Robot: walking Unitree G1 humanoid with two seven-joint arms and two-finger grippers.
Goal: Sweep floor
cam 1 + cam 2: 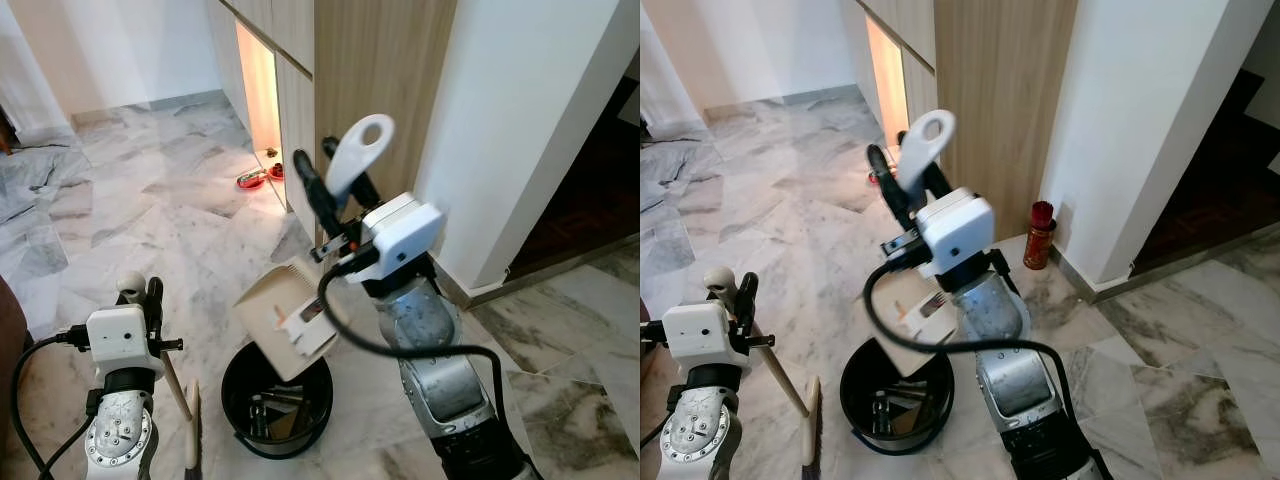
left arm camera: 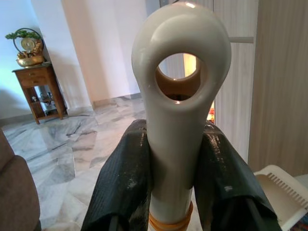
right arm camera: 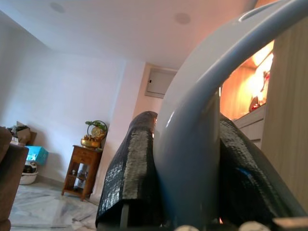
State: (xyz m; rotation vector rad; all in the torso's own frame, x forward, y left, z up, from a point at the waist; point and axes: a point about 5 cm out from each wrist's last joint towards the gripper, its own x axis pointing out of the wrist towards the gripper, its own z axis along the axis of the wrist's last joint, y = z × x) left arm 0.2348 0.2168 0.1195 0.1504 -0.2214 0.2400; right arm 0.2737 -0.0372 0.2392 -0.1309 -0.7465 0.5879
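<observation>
My right gripper [image 1: 325, 172] is shut on the white looped handle [image 1: 360, 145] of a cream dustpan [image 1: 283, 305]. The pan hangs tilted over a black bucket [image 1: 228, 390] on the floor, with dark debris inside the bucket. In the right wrist view the black fingers [image 3: 137, 168] press on both sides of that handle. Low at the left, my left gripper [image 1: 142, 292] is shut on the cream top of a broom [image 2: 180, 96]. The broom's wooden stick [image 1: 178, 385] slants down to the brush [image 1: 192, 445] beside the bucket.
A wooden cabinet [image 1: 385, 70] with a lit niche stands right behind the dustpan, red bowls [image 1: 256, 179] at its foot. A red can [image 1: 1039, 235] stands by the white wall corner. A dark doorway [image 1: 600, 190] lies at the right, a brown sofa edge [image 1: 6, 335] at the left.
</observation>
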